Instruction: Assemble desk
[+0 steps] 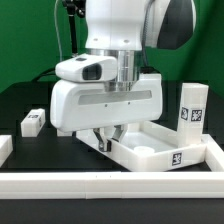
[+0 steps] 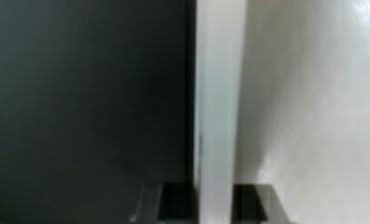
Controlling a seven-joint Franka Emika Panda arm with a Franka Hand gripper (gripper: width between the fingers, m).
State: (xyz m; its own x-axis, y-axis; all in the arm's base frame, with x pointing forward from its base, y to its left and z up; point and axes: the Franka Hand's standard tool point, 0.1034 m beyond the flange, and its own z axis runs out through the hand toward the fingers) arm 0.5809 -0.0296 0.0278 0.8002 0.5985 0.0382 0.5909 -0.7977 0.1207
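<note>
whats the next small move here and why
Probably turn the panel round, away from the right-hand rail: the tool is shut on its rim, and turning it should bring another corner round before the loose leg goes in.

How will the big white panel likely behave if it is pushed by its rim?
The panel looks like moulded plastic with a raised rim, so it is probably stiff. It lies low and wide, so it should slide, not tip.

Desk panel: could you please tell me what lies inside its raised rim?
The desk panel has a small round white piece inside; a tagged leg stands upright at its corner on the exterior view's right. The gripper hides the opposite corner.
</note>
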